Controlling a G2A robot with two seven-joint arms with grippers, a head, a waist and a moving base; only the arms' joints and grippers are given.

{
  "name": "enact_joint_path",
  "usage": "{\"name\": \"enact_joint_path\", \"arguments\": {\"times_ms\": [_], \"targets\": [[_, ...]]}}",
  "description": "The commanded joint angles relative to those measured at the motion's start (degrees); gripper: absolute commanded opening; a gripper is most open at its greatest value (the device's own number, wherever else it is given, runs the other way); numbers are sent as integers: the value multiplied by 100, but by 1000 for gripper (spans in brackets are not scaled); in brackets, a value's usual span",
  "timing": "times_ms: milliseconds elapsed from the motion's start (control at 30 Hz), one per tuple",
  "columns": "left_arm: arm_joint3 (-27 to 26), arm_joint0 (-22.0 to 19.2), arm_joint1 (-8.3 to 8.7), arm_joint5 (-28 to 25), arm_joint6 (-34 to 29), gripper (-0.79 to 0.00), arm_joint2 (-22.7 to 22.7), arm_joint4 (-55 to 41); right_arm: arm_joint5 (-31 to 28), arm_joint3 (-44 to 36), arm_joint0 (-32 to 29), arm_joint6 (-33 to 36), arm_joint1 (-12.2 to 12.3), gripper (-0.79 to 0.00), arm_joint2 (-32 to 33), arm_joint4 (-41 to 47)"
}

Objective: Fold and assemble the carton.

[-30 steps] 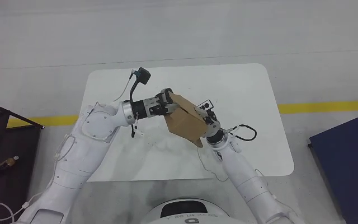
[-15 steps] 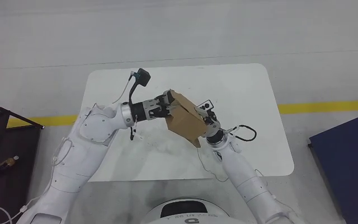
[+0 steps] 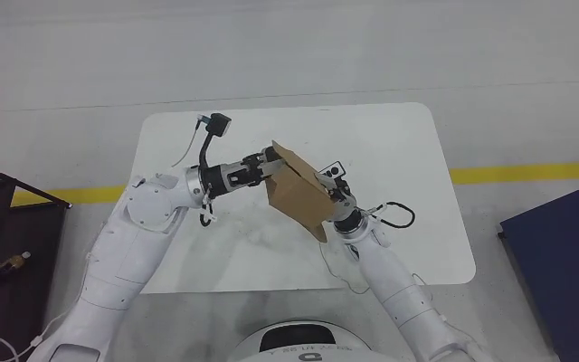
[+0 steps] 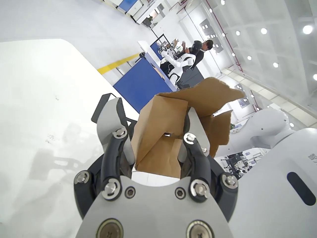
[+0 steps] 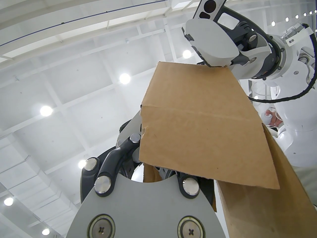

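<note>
Two grippers are at one carton, held up off the table.

**Near**
- The right gripper sits closest to the body and pinches the carton's lower, near end.
- One of its fingers shows at the panel edge and cardboard covers the other, so the pinch is my reading.
- The carton is brown, tilted and only part-formed.
- It hangs over the middle of the table and doesn't seem to touch it anywhere.

**Farther out**
- The left gripper is open around the carton's upper end, with cardboard between both fingers.
- Past those fingers a loose flap stands up, bent at the tip and not tucked.

**Step in hand (my judgement):** squaring the body and folding an end flap in. This looks like early to mid task, since no end appears closed.

**Doing it well**
- The right side should act as the anchor: a firm, steady hold with no twisting.
- The left should bend along the scored crease, not across the panel, and rotate only a little about that line, or the wall buckles.
- Thin cardboard will likely spring back, so over-fold slightly.
- A regrip is probably needed before the loose flap can be pushed in.
- Draw the left away only once the right hold is secure or the carton rests on the table.

**Risks**
- There is a small ragged nick on the carton edge beside the right finger, and a hard pull could tear it.
- The carton could slip or swing when held by one end only.
</note>
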Motion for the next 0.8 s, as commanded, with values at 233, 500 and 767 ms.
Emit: {"name": "enact_joint_path", "arguments": {"times_ms": [233,500,767], "targets": [[56,-3,-8,-90,-316,-86,82,-534,0,0,0,0,0,-785,0,0],[183,139,33,-260,-691,0,-119,-1359,0,0,0,0,0,-785,0,0],[474,223,59,-316,-630,0,-369,-1694,0,0,0,0,0,-785,0,0]]}}
